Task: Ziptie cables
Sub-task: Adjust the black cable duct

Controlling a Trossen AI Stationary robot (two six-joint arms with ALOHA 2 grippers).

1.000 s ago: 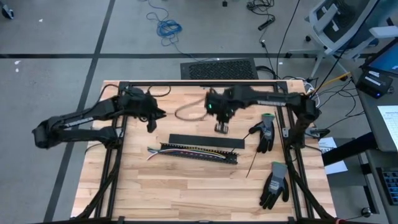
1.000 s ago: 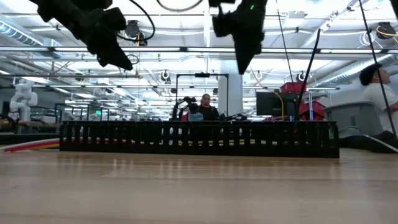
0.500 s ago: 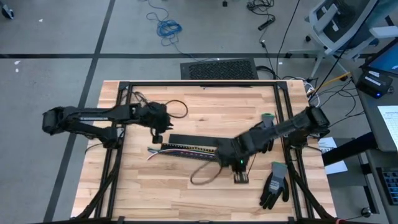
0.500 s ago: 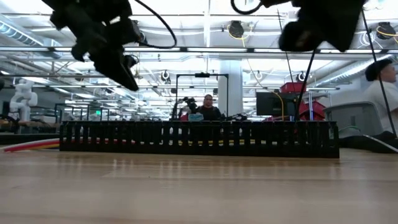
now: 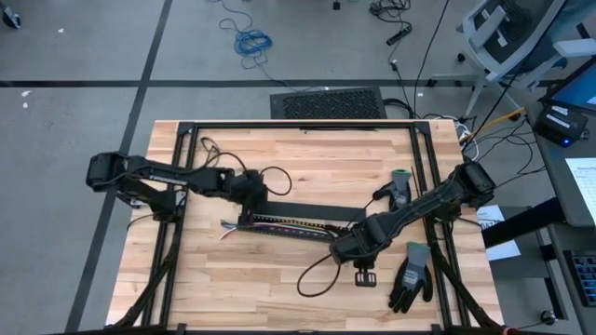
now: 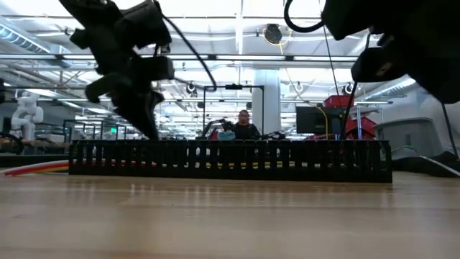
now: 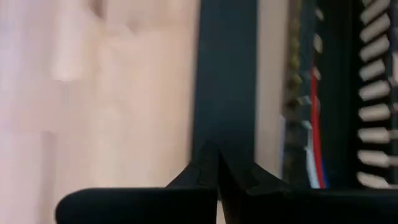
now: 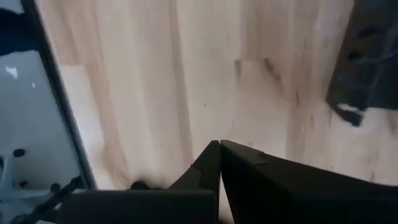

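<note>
Cables [image 5: 279, 224] lay in the black slotted duct [image 5: 303, 230]. Left gripper [image 5: 244, 217] hung over its left end, right gripper [image 5: 363, 276] beyond its right end, both closed, empty.

My left gripper [image 5: 250, 207] hangs low over mid-table, fingers pressed together. My right gripper [image 5: 363, 276] reaches toward the near edge, likewise closed.

The bench [image 5: 279, 279] is pale wood in butcher-block strips, framed in black. The cables [image 5: 279, 223] show yellow, red, blue and white inside a black slotted duct [image 6: 230, 160]. Two gloves [image 5: 410, 274] are grey-black with green cuffs. A blue cord [image 5: 251, 41] lies on the grey floor [image 5: 84, 46].
</note>
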